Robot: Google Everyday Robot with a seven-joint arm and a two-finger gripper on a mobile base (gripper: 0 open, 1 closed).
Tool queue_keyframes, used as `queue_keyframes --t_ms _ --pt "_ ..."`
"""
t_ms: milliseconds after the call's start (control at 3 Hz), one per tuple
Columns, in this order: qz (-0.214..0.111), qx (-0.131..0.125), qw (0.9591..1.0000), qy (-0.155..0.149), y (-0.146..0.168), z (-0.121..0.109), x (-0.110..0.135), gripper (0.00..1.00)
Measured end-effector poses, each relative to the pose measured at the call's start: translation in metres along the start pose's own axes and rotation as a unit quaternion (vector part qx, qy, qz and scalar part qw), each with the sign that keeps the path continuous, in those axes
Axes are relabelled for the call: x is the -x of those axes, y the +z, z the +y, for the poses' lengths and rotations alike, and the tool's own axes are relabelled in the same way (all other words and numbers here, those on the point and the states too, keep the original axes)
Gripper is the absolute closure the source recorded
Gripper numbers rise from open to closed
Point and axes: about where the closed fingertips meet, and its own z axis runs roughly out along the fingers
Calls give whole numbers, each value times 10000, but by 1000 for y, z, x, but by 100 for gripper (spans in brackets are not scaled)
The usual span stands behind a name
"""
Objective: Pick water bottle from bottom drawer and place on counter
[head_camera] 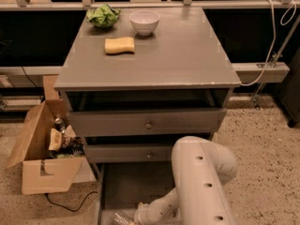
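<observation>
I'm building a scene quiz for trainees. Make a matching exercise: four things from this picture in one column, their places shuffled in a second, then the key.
1. sponge
2. cardboard box
3. water bottle
4. gripper

A. on the floor, left of the cabinet
B. at the arm's end, down in the bottom drawer beside the water bottle
C. on the counter, near the white bowl
D. lying in the bottom drawer, at the picture's lower edge

Pairs: 1-C, 2-A, 3-D, 4-B
</observation>
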Motion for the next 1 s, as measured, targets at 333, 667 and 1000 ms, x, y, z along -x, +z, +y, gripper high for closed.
queue_keyframes --t_ms 333,667,1000 --pt "-294 88 9995 -98 11 11 -2 17" --pt "-581 82 9981 -198 13 18 -4 40" --pt "-728 95 9971 -181 13 20 -1 63"
